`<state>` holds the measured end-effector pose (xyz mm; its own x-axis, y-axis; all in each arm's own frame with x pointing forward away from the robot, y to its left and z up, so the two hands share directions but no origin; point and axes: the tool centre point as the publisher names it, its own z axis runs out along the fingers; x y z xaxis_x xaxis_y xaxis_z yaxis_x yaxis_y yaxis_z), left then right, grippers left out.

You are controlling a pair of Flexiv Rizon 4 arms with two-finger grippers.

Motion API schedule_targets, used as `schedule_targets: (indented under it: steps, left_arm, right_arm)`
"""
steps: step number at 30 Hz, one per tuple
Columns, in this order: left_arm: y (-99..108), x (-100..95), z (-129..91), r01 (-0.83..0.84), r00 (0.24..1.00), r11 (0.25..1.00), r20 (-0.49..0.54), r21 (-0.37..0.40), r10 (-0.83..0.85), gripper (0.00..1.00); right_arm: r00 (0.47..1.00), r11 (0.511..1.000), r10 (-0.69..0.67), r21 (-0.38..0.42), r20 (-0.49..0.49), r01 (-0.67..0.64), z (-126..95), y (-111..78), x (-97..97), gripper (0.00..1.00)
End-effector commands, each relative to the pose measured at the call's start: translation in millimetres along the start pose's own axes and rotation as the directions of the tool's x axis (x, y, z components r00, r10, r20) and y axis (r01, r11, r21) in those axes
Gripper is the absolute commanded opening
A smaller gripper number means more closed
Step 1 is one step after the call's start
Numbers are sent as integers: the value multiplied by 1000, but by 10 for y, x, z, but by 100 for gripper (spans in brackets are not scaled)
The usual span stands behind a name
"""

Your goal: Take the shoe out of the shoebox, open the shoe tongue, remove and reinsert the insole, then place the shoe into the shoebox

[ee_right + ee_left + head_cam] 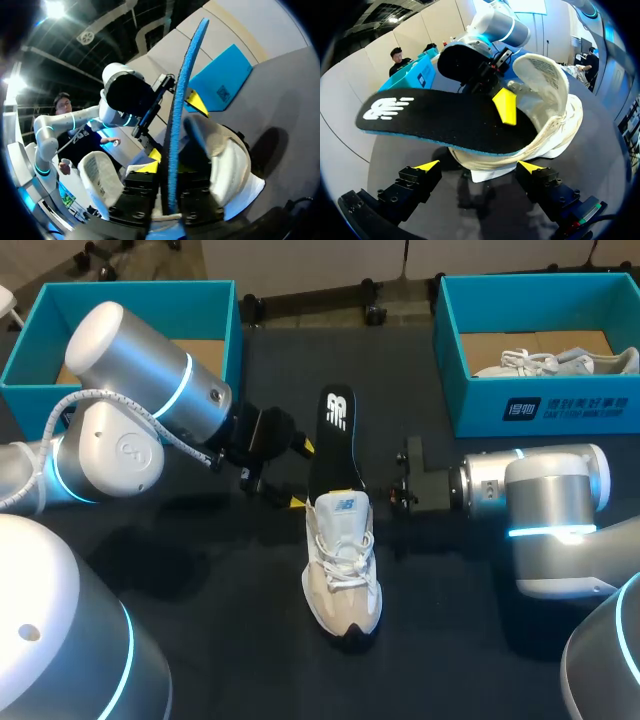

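Our shoe [342,565] stands on the dark worktop [220,640], out of any box, toe toward us. It is cream and tan with white laces, and its tongue [542,75] is pulled up. Our right pincer [169,172] is pinched on the black insole [338,430], which is blue underneath and has one end down in the shoe. We think that grip is for sliding it in or out. Our left pincer [479,166] is wide open beside the shoe, holding nothing, maybe ready to steady it. Far back sit the left box [30,370] and the right box [480,400], which has another shoe [560,362] inside
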<state>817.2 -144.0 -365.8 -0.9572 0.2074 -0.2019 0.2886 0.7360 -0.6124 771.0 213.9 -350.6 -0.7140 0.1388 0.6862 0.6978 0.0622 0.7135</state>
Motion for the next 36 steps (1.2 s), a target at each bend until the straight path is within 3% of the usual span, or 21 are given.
schedule_targets:
  steps: [1,13,23,27,28,36]
  left_arm:
    - [8,4,12,-2,1000,1000,2,4,2,100]
    - [-12,41,22,-8,1000,1000,-3,7,8,100]
    - [-37,58,6,-11,1000,1000,3,4,11,100]
    - [-49,65,9,-11,1000,1000,5,4,11,100]
    - [-57,70,11,-12,1000,1000,5,4,12,100]
    - [-72,68,18,-13,1000,1000,8,5,13,100]
  right_arm:
    - [1000,1000,-9,15,15,9,6,75,51,30]
    - [998,998,-53,15,36,53,-10,162,132,33]
    - [996,994,-90,63,24,88,-27,339,100,34]
    - [995,992,-95,84,22,93,-40,388,86,18]
    - [995,991,-94,93,23,91,-46,394,79,0]
    - [997,989,-67,131,31,62,-69,305,45,0]
